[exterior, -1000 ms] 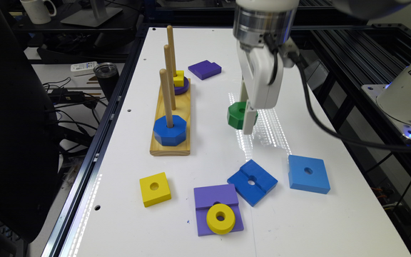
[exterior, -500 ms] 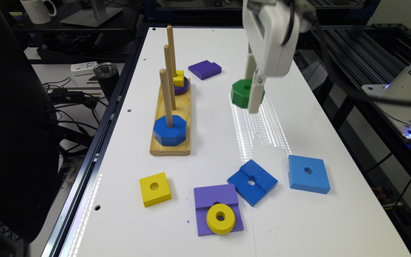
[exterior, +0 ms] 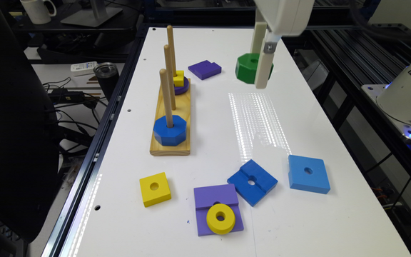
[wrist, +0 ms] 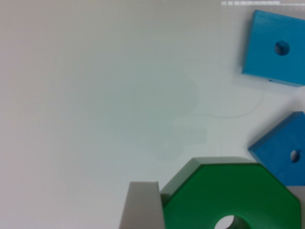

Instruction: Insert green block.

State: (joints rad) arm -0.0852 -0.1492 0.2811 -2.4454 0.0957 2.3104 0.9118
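The white two-fingered gripper [exterior: 259,69] was clamped on the thick dark-green octagonal wooden block [exterior: 249,67], holding it in the air above the white bench [exterior: 212,117] toward its far edge; in the wrist view one pale finger [wrist: 141,206] pressed flat against a side face of the green block [wrist: 238,195], whose round centre hole faced the camera. On the bench nearer its long edge at the exterior view's left stood a pale wooden base board [exterior: 171,141] carrying three upright wooden pegs [exterior: 166,98]. A blue octagonal block [exterior: 170,130] sat threaded on the nearest peg, and a small yellow block [exterior: 179,78] lay on a purple round piece [exterior: 182,87] at the farthest peg. A purple notched block [exterior: 204,69] lay on the bench just beyond the board. Near the bench's close edge lay a yellow square block [exterior: 155,189], a purple square block [exterior: 218,208] with a yellow ring [exterior: 220,218] resting on it, a dark-blue grooved square block [exterior: 252,182] and a light-blue square block [exterior: 308,173].
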